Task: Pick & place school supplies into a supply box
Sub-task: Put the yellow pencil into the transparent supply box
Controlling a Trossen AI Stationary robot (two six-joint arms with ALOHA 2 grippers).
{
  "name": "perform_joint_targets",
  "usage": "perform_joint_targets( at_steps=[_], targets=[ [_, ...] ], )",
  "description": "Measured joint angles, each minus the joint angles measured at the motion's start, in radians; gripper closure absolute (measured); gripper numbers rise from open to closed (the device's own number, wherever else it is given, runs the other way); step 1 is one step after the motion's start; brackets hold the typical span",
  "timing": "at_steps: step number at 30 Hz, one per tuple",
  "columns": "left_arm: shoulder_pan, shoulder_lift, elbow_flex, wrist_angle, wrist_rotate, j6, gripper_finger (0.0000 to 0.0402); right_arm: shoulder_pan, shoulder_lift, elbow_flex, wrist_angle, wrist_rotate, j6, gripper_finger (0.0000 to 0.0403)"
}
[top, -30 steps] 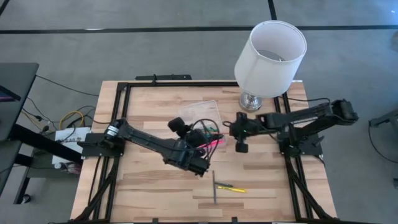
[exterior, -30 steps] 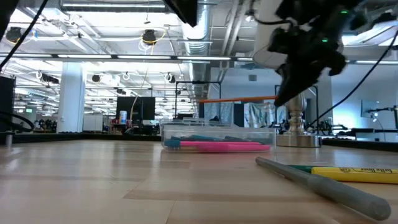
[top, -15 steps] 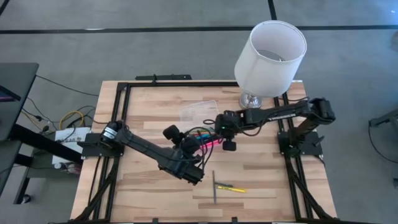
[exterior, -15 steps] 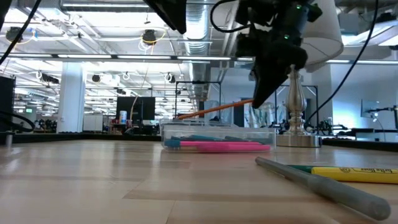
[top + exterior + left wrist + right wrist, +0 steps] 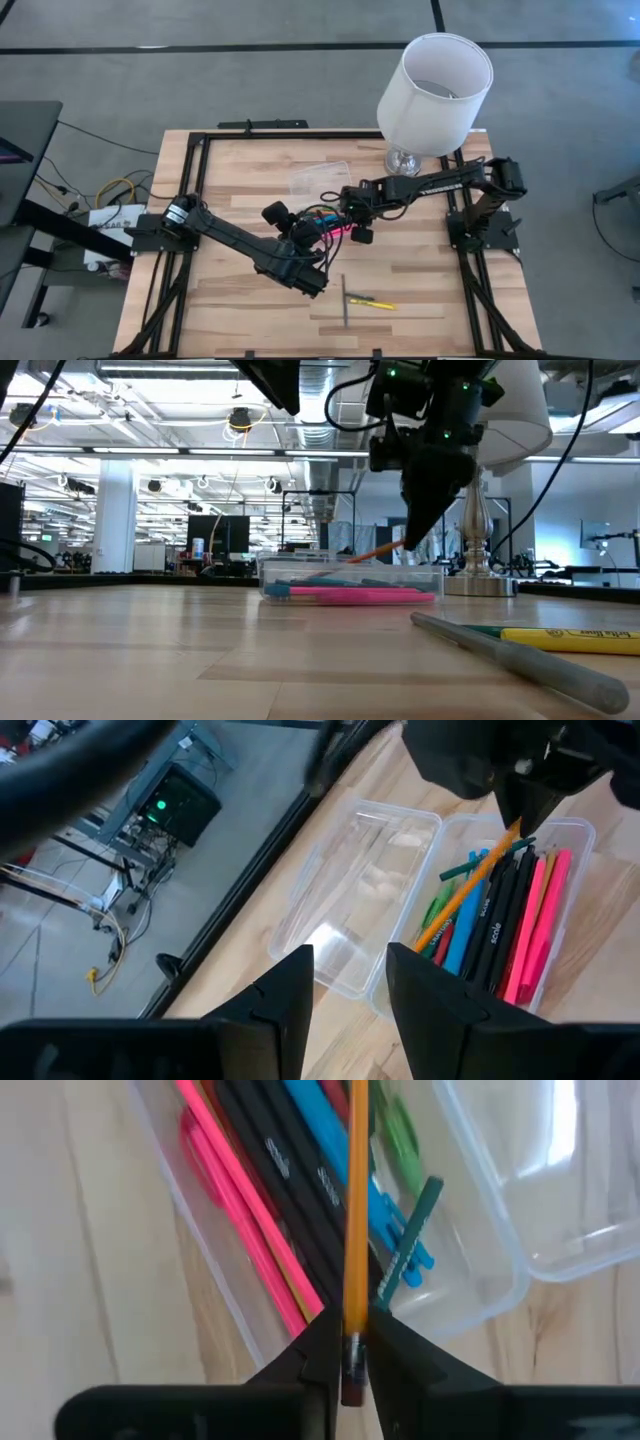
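Pencil (image 5: 355,1200) pinched at eraser end by right gripper (image 5: 350,1342), jaws w/ only a hair of gap around shaft, grip looking ready to let go. Hangs directly over open box (image 5: 560,835), long axis roughly parallel to pens already inside, tip sloped down toward far end, seen from low view as orange line dropping to box rim (image 5: 385,548). Lies just above pink (image 5: 235,1190), black (image 5: 285,1175), blue and green pens; lands among them if released, by this reading. Lid (image 5: 350,890) clear, touching box on side away from pink markers. Right gripper (image 5: 350,212) nearer to box, directly above it in high view; left gripper (image 5: 345,985) close beside, fingers apart, holding nothing, pointed at box. Yellow marker (image 5: 372,302) and grey pen (image 5: 345,300) well apart from box toward front edge of table (image 5: 240,165), closer to left arm. Lamp (image 5: 435,85) at back right corner.
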Motion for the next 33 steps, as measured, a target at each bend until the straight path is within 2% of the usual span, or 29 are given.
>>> perform_joint_targets(
  at_steps=[6, 13, 16, 25, 33],
  targets=[
    [0.001, 0.000, 0.000, 0.000, -0.011, 0.001, 0.0278, -0.007, -0.021, 0.000, 0.023, -0.081, -0.024, 0.0328],
    [0.001, 0.000, 0.000, 0.000, -0.010, 0.000, 0.0278, -0.022, -0.034, 0.000, -0.011, -0.084, -0.024, 0.0265],
    [0.001, 0.000, 0.000, 0.000, -0.003, -0.001, 0.0278, -0.025, -0.047, 0.000, -0.051, -0.057, -0.039, 0.0250],
    [0.008, 0.000, 0.000, 0.000, -0.003, -0.002, 0.0278, -0.023, -0.043, 0.000, 0.009, -0.094, -0.169, 0.0290],
    [0.008, 0.001, 0.000, 0.000, -0.004, -0.003, 0.0278, -0.044, -0.043, -0.001, 0.057, -0.096, -0.237, 0.0295]
  ],
)
